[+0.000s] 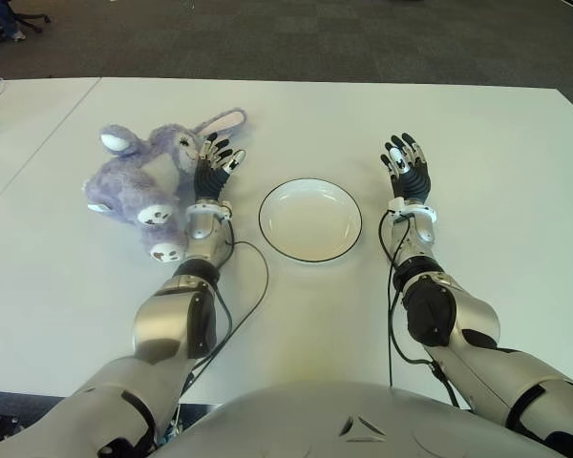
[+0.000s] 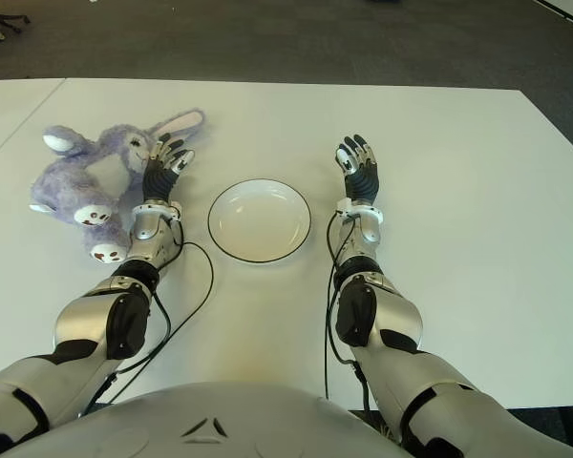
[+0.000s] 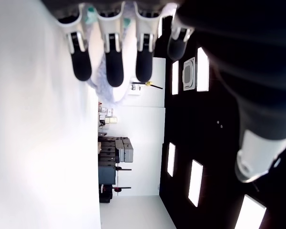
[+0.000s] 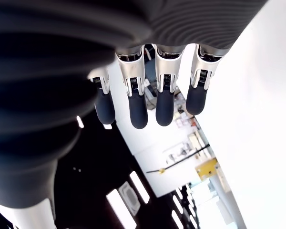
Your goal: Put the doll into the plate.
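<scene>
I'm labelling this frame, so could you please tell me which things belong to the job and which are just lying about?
Job: purple plush doll; empty white plate; left hand, open beside the doll.

Not in use: right hand, open, on the plate's right; white table.

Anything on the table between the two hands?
Only the plate. The eye views show it empty between the left hand, open beside the doll, and the open right hand.

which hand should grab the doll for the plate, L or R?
Left. The left hand, fingers open, is right beside the doll on the plate's left. The right hand, open and empty, shows on the plate's far side and would likely have to reach across it.
</scene>
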### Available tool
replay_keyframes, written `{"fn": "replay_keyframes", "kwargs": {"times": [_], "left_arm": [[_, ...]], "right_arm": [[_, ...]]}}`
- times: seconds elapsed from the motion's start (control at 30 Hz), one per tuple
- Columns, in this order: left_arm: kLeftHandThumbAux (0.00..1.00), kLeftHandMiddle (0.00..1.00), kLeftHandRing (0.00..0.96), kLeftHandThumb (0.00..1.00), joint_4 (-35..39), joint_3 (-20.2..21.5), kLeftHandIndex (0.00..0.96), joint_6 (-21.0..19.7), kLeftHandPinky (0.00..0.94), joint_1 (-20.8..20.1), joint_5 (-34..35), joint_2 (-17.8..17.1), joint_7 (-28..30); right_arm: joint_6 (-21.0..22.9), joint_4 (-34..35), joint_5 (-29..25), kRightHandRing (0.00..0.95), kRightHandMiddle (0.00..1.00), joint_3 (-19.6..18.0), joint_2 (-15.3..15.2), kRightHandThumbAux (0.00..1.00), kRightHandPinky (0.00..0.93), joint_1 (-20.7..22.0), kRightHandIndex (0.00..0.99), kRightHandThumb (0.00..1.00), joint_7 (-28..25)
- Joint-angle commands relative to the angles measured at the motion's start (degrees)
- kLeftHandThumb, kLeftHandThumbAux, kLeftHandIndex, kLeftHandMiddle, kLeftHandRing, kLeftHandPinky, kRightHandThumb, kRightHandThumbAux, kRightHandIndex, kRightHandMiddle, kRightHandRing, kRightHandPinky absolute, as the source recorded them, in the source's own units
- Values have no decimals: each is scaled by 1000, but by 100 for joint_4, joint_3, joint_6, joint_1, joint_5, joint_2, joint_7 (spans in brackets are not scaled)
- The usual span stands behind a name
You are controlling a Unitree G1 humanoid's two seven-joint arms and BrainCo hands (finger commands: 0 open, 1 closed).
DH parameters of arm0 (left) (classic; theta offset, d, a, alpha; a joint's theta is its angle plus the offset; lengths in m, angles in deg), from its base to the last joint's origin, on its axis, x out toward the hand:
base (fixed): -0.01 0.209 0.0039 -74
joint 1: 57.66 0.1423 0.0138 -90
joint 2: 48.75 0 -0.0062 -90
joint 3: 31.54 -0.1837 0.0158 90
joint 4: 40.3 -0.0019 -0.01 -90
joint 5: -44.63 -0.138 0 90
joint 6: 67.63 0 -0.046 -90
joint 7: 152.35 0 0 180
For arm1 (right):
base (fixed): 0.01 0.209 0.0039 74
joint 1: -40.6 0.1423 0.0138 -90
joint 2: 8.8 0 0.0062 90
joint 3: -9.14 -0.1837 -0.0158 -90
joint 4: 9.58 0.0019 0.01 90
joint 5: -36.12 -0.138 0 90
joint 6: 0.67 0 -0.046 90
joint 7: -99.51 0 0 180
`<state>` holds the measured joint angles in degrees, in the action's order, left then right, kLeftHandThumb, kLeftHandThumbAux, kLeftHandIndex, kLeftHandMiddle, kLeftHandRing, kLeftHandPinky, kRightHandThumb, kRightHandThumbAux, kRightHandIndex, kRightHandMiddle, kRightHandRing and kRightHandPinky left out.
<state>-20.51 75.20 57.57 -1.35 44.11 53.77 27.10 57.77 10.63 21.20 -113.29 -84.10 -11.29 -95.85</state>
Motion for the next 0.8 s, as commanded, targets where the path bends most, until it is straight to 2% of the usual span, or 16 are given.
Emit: {"fn": "replay_keyframes", "kwargs": {"times": [0.03, 0.27, 0.4, 0.5, 0.8], "left_arm": [[641, 198, 208, 0, -731, -72, 114, -836, 222, 1048, -66, 245, -66], [642, 193, 208, 0, -741, -158, 110, -980, 209, 1031, -182, 189, -191], [643, 183, 197, 0, -731, -274, 102, -867, 201, 1051, -325, 182, -288], [663, 197, 211, 0, -736, -285, 117, -952, 228, 1032, -316, 178, -311], [653, 192, 214, 0, -735, -322, 116, -1026, 229, 995, -325, 165, -401]], "right_arm": [[772, -752, -145, 176, 214, -148, 347, 775, 165, -1283, 184, 0, 235], [754, -752, -124, 173, 214, -131, 356, 773, 153, -1288, 186, 0, 240], [760, -752, -132, 175, 218, -137, 366, 779, 158, -1287, 191, 0, 236], [754, -751, -146, 168, 210, -149, 379, 782, 150, -1286, 188, 0, 241], [756, -751, -167, 177, 213, -169, 391, 788, 168, -1290, 193, 0, 256]]}}
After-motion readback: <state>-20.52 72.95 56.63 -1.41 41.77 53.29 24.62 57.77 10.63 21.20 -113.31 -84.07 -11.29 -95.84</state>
